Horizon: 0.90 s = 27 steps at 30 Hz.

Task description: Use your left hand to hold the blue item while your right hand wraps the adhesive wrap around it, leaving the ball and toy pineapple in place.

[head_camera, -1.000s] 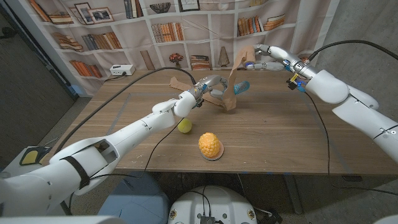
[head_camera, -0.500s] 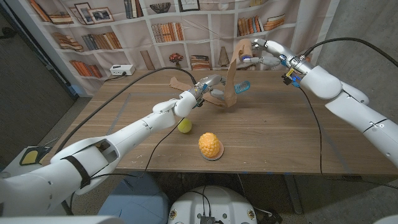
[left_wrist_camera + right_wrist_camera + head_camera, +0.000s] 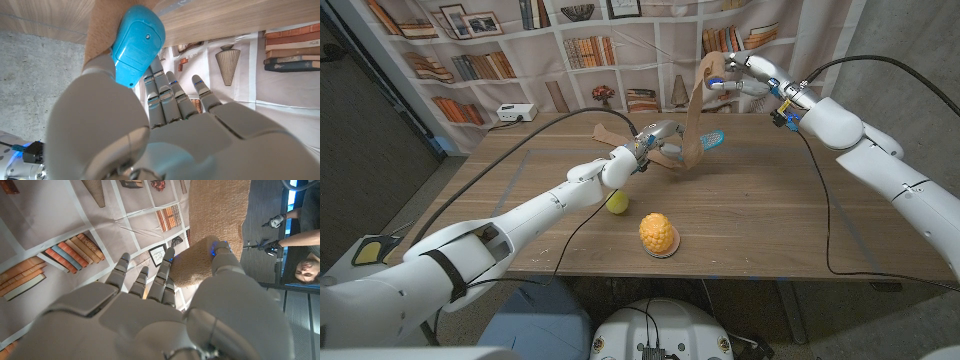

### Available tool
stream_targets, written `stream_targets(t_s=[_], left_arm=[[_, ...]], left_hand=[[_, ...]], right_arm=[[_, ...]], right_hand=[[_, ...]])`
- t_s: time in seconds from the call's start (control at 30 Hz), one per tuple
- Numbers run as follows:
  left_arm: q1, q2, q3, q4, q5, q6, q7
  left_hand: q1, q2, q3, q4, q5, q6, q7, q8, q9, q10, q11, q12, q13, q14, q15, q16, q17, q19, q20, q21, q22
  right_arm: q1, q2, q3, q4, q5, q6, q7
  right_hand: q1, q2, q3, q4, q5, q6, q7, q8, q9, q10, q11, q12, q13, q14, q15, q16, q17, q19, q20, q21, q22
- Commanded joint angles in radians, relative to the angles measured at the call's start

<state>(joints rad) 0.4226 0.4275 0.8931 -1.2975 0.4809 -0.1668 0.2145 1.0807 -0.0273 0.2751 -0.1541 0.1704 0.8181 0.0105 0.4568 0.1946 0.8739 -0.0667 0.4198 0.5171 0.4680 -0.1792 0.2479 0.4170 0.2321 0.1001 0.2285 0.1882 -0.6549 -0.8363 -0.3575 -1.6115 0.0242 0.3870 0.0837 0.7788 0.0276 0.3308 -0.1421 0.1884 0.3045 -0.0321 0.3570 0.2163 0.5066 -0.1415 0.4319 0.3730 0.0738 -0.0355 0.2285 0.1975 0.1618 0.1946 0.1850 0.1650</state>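
My left hand [image 3: 657, 141] grips the blue item [image 3: 711, 143] just above the far middle of the table. In the left wrist view the blue item [image 3: 138, 41] sticks out beyond the left hand [image 3: 165, 130], with tan wrap [image 3: 99, 30] against its side. A strip of tan adhesive wrap [image 3: 694, 115] runs from the item up to my right hand [image 3: 738, 74], raised high behind the table. In the right wrist view the right hand [image 3: 165, 305] pinches the wrap [image 3: 215, 220] under its thumb. The yellow-green ball [image 3: 616, 202] and the orange toy pineapple [image 3: 659, 234] sit near the front.
A loose tail of wrap [image 3: 606, 130] trails left of my left hand. A white box [image 3: 515, 112] sits at the back left of the table [image 3: 760, 220], and black cables cross the table. A person [image 3: 304, 269] shows in the right wrist view.
My right hand has risen and shifted left with the wrap, drawing the strip more upright. The left hand and blue item have shifted only a little; ball and pineapple are unmoved.
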Motion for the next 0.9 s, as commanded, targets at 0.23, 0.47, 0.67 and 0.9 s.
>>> stream_targets(t_s=[0.23, 0.47, 0.67, 0.9], left_arm=[[0.029, 0.019, -0.005, -0.054, 0.007, 0.017, -0.008], [0.052, 0.041, -0.018, -0.110, 0.020, 0.029, -0.005], [0.079, 0.066, -0.036, -0.167, 0.029, 0.035, -0.001], [0.103, 0.086, -0.056, -0.209, 0.035, 0.045, -0.001]], left_hand=[[0.166, 0.173, 0.000, 0.003, 0.006, 0.187, -0.180, 0.069, 0.005, 0.147, -0.141, -0.003, 0.007, 0.043, -0.053, 0.005, 0.003, 0.005, 0.000, -0.002, 0.004], [0.165, 0.174, 0.000, 0.004, 0.006, 0.188, -0.183, 0.068, 0.005, 0.146, -0.141, -0.007, 0.007, 0.042, -0.052, 0.004, 0.001, 0.005, 0.001, -0.002, 0.004], [0.165, 0.174, -0.001, 0.004, 0.006, 0.190, -0.184, 0.068, 0.005, 0.147, -0.141, -0.008, 0.009, 0.042, -0.053, 0.004, 0.001, 0.006, 0.000, -0.002, 0.004], [0.165, 0.174, -0.001, 0.004, 0.006, 0.188, -0.184, 0.067, 0.005, 0.148, -0.142, -0.010, 0.011, 0.042, -0.052, 0.004, 0.000, 0.006, 0.000, -0.002, 0.004]], right_arm=[[0.098, 0.031, -0.055, 0.119, 0.024, -0.014, 0.042], [0.115, 0.036, -0.072, 0.155, 0.033, -0.035, 0.052], [0.128, 0.040, -0.087, 0.188, 0.042, -0.043, 0.063], [0.135, 0.039, -0.104, 0.204, 0.043, -0.066, 0.072]], right_hand=[[-0.007, 0.013, -0.006, -0.001, -0.002, 0.166, -0.107, 0.004, 0.002, 0.000, 0.002, -0.006, 0.003, 0.003, -0.057, -0.004, 0.002, 0.001, 0.009, 0.000, 0.002], [-0.008, 0.014, -0.007, -0.001, -0.002, 0.167, -0.107, 0.003, 0.002, 0.002, -0.002, -0.007, 0.004, 0.006, -0.056, -0.003, 0.002, 0.004, 0.010, 0.001, 0.002], [-0.008, 0.015, -0.009, -0.001, -0.002, 0.168, -0.107, 0.003, 0.003, 0.004, 0.003, -0.008, 0.005, 0.007, -0.055, -0.003, 0.002, 0.004, 0.011, 0.001, 0.002], [-0.009, 0.015, -0.010, -0.001, -0.002, 0.170, -0.107, 0.002, 0.003, 0.004, 0.000, -0.009, 0.005, 0.008, -0.054, -0.003, 0.002, 0.004, 0.012, 0.000, 0.002]])
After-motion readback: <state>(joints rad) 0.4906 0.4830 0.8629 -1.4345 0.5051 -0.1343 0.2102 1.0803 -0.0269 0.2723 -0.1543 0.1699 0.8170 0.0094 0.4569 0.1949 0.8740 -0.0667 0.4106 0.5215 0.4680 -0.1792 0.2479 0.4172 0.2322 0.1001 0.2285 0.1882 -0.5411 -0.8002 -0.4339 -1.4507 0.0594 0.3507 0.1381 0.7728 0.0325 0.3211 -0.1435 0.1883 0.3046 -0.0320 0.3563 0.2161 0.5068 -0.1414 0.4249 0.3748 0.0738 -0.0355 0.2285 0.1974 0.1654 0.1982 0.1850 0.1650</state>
